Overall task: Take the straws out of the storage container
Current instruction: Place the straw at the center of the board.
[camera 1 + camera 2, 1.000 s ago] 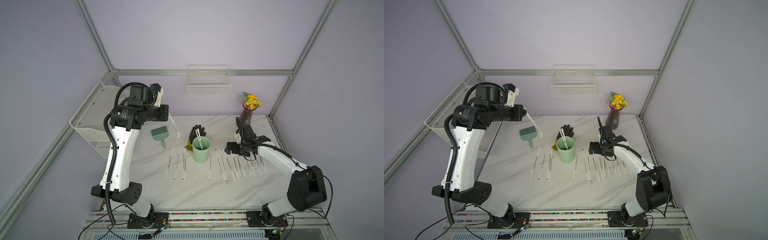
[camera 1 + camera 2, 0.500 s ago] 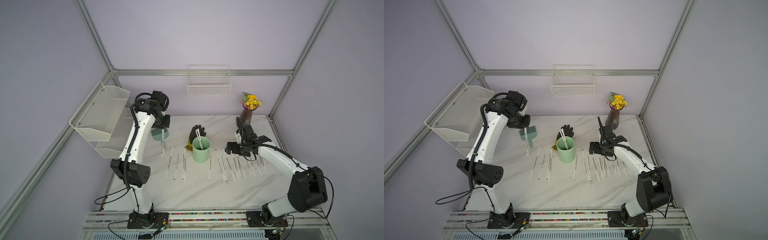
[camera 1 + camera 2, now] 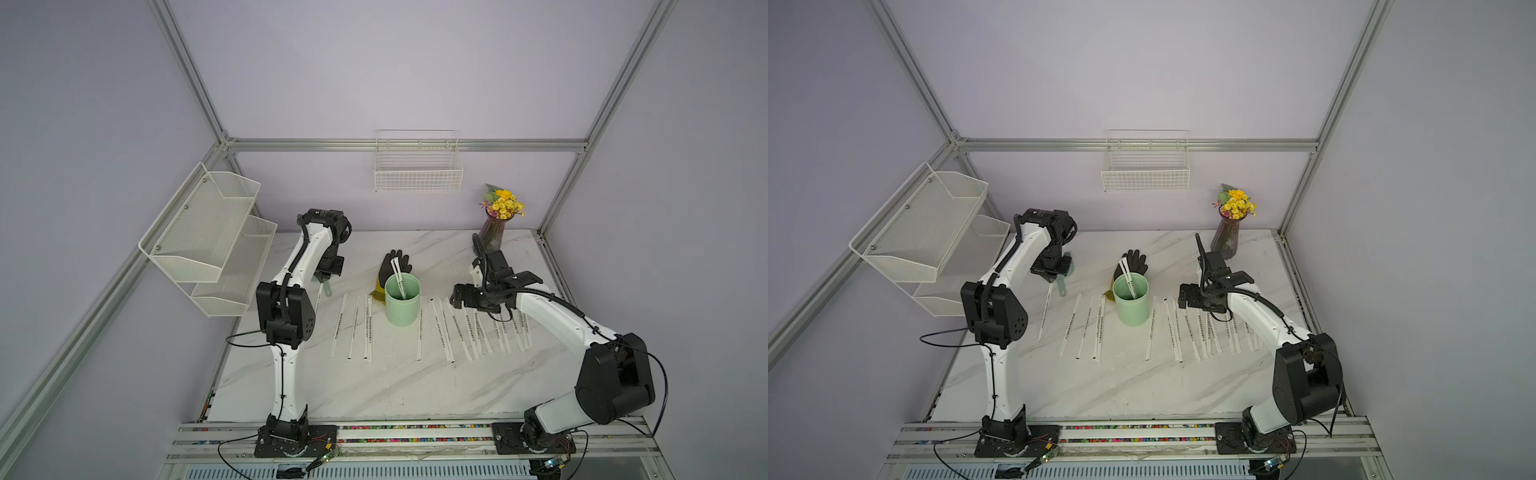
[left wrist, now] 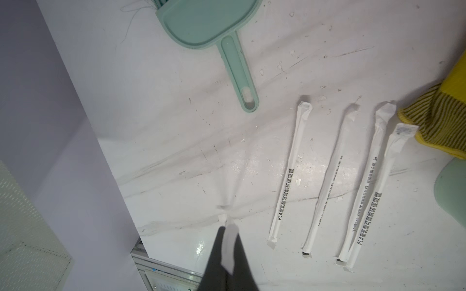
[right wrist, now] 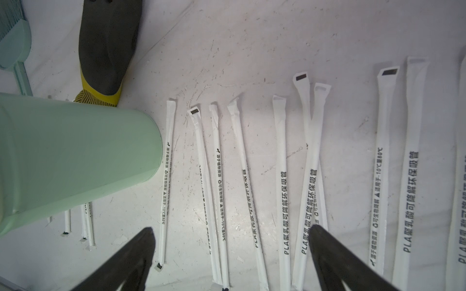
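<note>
At the left edge a white mesh rack (image 3: 208, 232) hangs on the wall. The left arm (image 3: 286, 374) rises from its base at the near edge and bends at the elbow. It then leans away toward the far left part of the worktop (image 3: 374, 386), with its wrist folded so the left claw (image 3: 1052, 279) points down. That claw is clenched on the top end of one straw (image 3: 1045, 309), which hangs at a slant just beside a mint-green brush (image 4: 201, 22). I cannot tell whether its lower end touches the marble. Right of it, more straws (image 3: 355, 326) lie side by side on the worktop. The storage container (image 3: 401, 309) stands upright mid-worktop, in front of a black glove (image 3: 397, 264), with two straws leaning inside it. Right of the container a long row of straws lies flat, a few crossing. The right arm (image 3: 552, 316) reaches in low from its base at the near right, its forearm nearly level. The right claw (image 5: 232, 228) hovers above that row, released and spread wide, with nothing gripped. A vase of yellow flowers (image 3: 496, 232) stands in the far right corner.
</note>
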